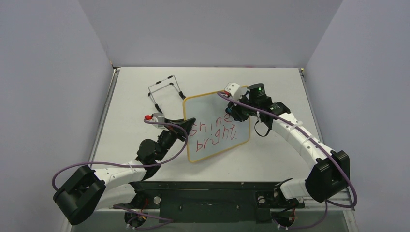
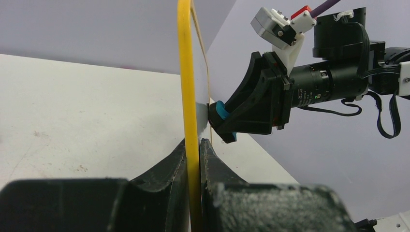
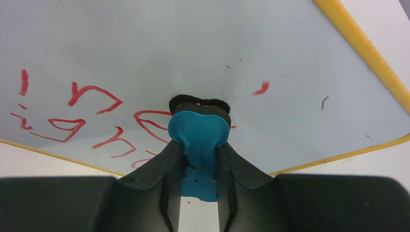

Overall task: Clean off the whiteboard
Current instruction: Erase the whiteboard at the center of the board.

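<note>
The whiteboard (image 1: 212, 104) has a yellow frame and the red words "shine bright" on its white face. My left gripper (image 1: 188, 123) is shut on the frame at its left edge. In the left wrist view the frame (image 2: 186, 72) runs edge-on up between my closed jaws (image 2: 198, 145). My right gripper (image 1: 235, 112) is shut on a blue eraser (image 3: 199, 133), whose black felt presses on the board face (image 3: 193, 48) at the top of the "e" of "shine". The left wrist view shows the eraser (image 2: 221, 110) touching the board from the right.
A thin black wire stand (image 1: 164, 89) lies on the white table (image 1: 135, 130) behind and left of the board. Grey walls close in the table on the left, back and right. Both arms' purple cables loop near the board.
</note>
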